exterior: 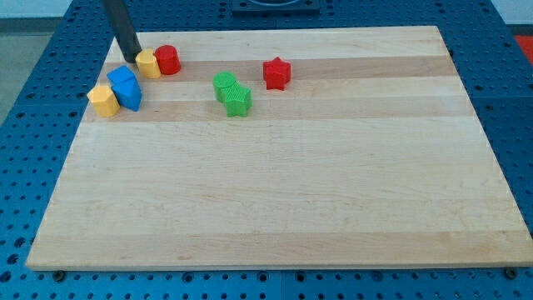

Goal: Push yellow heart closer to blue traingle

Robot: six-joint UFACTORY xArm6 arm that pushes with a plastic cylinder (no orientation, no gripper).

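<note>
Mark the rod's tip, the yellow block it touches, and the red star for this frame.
my tip (133,59), camera view, rod's very lower end.
yellow block (148,63), camera view, its top face, right of tip.
red star (276,72), camera view, centre of its top.

My rod (119,29) comes down from the view's top at the left side, a little tilted. It is dark and straight. My tip (133,60) rests at the table surface.

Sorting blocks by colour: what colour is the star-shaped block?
Red. The star block shows clearly in the camera view, alone, right of the green blocks.
</note>
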